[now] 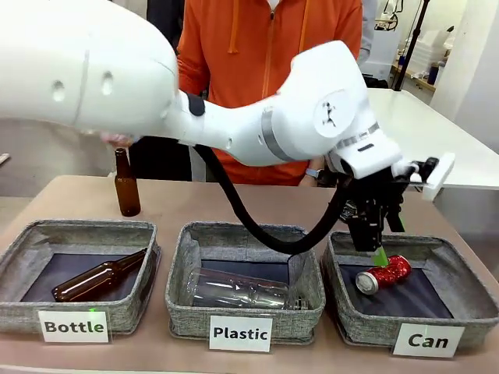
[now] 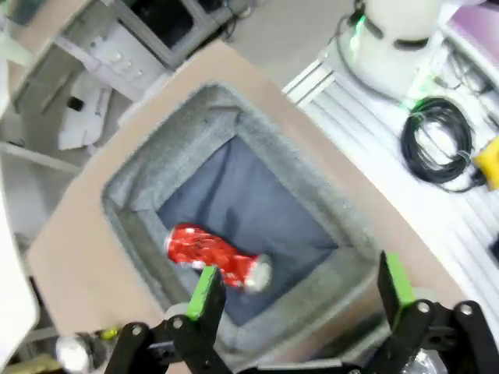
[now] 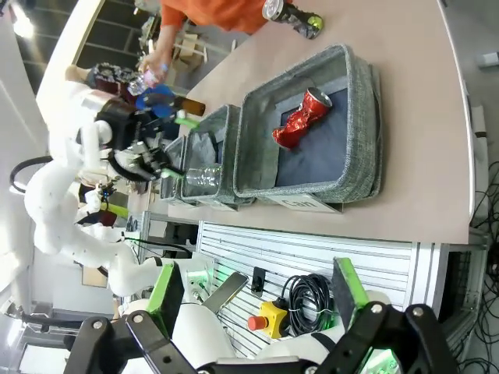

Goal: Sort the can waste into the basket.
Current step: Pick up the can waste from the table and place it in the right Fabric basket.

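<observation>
Red can is seen lying on its side in the basket labelled "Can". Left hand is held spread just above it, empty; right hand is spread too, well apart.

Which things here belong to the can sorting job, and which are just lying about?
Job: red can, black can, Can basket, open left end effector.
Lying about: lying brown bottle, upright brown bottle, clear plastic bottle, Bottle basket, Plastic basket.

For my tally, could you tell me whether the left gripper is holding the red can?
No, the red can lies in the Can basket, below the open left gripper.
</observation>
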`<state>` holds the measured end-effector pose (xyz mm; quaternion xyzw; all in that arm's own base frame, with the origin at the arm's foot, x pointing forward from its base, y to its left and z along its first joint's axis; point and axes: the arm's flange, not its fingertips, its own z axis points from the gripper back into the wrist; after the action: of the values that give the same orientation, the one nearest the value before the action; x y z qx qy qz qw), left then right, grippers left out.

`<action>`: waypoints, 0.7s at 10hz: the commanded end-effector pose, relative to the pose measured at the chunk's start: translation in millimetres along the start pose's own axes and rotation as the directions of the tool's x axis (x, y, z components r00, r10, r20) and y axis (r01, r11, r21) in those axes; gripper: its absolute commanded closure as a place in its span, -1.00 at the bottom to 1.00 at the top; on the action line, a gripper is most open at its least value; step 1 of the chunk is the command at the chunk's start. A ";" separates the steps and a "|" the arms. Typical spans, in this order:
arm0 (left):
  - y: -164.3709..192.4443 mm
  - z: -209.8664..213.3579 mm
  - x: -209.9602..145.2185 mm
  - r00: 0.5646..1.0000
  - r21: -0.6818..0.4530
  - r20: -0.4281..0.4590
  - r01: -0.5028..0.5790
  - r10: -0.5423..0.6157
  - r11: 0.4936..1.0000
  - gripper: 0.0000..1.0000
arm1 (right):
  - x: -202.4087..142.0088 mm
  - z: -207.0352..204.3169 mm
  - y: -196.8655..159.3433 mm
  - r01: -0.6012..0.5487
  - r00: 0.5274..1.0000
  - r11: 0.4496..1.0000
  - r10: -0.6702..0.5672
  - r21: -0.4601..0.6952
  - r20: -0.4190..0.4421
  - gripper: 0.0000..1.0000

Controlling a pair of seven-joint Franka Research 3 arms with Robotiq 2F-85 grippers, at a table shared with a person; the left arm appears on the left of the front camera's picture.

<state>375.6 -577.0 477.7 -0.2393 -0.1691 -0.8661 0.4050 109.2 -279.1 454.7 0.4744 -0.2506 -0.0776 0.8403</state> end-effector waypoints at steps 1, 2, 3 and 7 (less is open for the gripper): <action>-67.9 58.9 -9.2 0.994 -0.036 0.061 -0.094 0.096 0.995 -1.00 | 0.0 -0.1 0.0 0.000 1.000 1.000 0.000 0.000 0.000 -1.00; -90.7 87.4 -17.7 0.987 -0.036 0.087 -0.130 0.133 0.991 -1.00 | 9.2 -11.9 4.1 0.000 0.999 1.000 -0.001 -0.025 -0.038 -1.00; -114.1 119.4 -28.4 0.977 -0.033 0.113 -0.178 0.181 0.983 -1.00 | 19.8 -25.7 8.6 0.022 0.998 0.997 -0.026 -0.073 -0.060 -1.00; -235.7 261.6 -120.7 0.875 0.170 0.317 -0.432 0.366 0.886 -1.00 | 63.0 -83.7 38.2 0.024 0.976 0.995 -0.046 -0.101 -0.213 -1.00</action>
<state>342.1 -276.2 618.8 -0.3454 -0.2453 -0.7269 0.5405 186.5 -229.9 465.8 0.4428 -0.1521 -0.0498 0.8822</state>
